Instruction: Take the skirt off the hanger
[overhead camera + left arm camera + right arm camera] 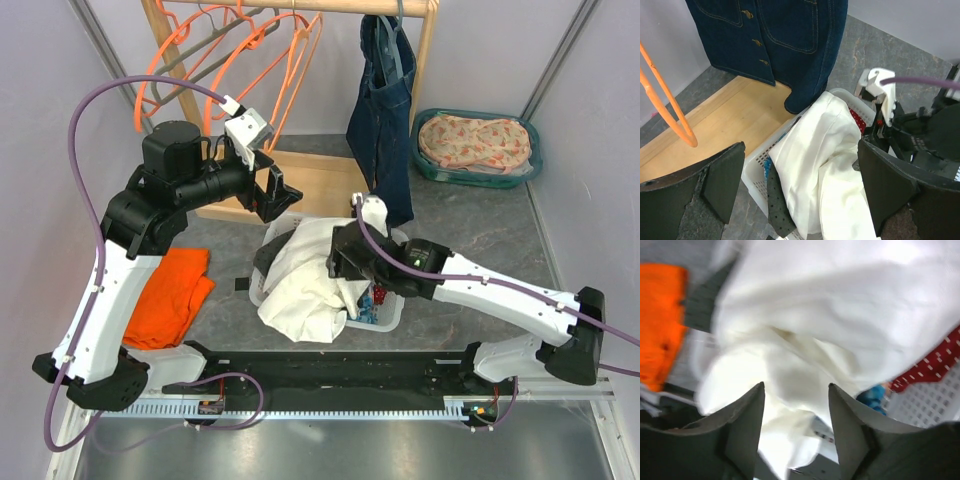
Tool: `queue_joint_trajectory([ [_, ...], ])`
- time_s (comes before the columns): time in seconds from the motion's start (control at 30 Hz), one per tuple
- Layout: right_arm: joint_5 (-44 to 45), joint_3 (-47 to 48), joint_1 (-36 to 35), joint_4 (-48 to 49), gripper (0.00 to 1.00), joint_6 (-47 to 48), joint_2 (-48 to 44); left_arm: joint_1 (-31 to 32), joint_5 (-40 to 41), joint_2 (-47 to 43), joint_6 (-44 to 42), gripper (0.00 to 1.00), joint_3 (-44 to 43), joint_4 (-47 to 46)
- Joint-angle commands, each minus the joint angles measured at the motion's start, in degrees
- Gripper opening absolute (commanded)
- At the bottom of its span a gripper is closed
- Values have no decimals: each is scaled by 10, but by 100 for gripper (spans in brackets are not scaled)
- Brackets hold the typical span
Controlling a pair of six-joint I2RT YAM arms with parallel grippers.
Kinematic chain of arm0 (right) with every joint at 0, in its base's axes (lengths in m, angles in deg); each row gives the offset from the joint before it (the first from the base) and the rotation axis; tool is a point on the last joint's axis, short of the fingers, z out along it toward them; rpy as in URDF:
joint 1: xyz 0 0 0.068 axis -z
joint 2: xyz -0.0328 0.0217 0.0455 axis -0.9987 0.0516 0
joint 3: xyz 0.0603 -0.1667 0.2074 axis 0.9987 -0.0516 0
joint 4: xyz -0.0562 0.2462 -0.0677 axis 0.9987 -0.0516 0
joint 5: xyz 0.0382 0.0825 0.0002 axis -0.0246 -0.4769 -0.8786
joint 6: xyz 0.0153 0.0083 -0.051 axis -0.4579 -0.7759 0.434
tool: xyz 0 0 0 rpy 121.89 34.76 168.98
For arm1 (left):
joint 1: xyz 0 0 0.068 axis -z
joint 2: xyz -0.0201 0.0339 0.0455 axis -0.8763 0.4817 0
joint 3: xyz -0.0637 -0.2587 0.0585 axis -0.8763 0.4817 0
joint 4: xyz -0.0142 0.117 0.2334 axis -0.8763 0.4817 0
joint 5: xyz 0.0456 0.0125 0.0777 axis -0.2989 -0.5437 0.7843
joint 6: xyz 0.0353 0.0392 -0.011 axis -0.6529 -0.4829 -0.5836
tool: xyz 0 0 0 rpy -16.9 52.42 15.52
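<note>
top view: the denim skirt (383, 120) hangs on its hanger (392, 48) from the wooden rail (330, 6) at the table's far edge, right of the orange hangers (230, 60). the left gripper (277, 192) hovers wide open near the rack's base. the right gripper (336, 268) sits over a white garment (300, 285) heaped in the basket (388, 316) at mid-table. an orange cloth (175, 295) lies near the left edge.

left wrist: the left gripper (800, 195) has its jaws spread wide and empty. beyond them are the denim skirt (770, 40) and the white garment (820, 165) spilling over the basket (757, 175).

right wrist: the right gripper (796, 425) has its jaws parted, pinching nothing, just above the white garment (840, 305).
</note>
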Motion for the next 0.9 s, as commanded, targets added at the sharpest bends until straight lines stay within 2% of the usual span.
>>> queue_joint_trajectory([
  [0.0, -15, 123, -13, -11, 51, 66, 23, 2, 17, -7, -24, 100, -19, -3],
  [0.07, -22, 141, -14, 7, 45, 75, 33, 2, 21, -6, -25, 100, -19, -3],
  [0.1, -18, 152, -14, 25, 37, 87, 46, 2, 21, -7, -25, 100, -20, -4],
  [0.2, 10, 151, -11, 55, 24, 105, 81, 3, 20, -6, -22, 100, -24, -3],
  [0.37, -9, 72, 17, 141, 16, 106, 119, 2, 13, -7, -14, 100, -38, -1],
  [0.5, -3, -45, 30, 179, 11, 71, 120, 2, 20, -3, -14, 100, -52, 0],
  [0.6, -8, -129, 32, 205, 11, 35, 105, 2, 25, 5, -10, 100, -71, -1],
  [0.73, -23, -160, 31, 211, 15, 24, 92, 2, 25, 17, -1, 100, -104, -3],
  [0.83, -13, -93, 31, 155, 34, 64, 78, 2, 34, 21, 1, 100, -116, -3],
  [0.87, -9, -26, 31, 102, 44, 89, 72, 2, 35, 21, -1, 100, -118, -4],
])
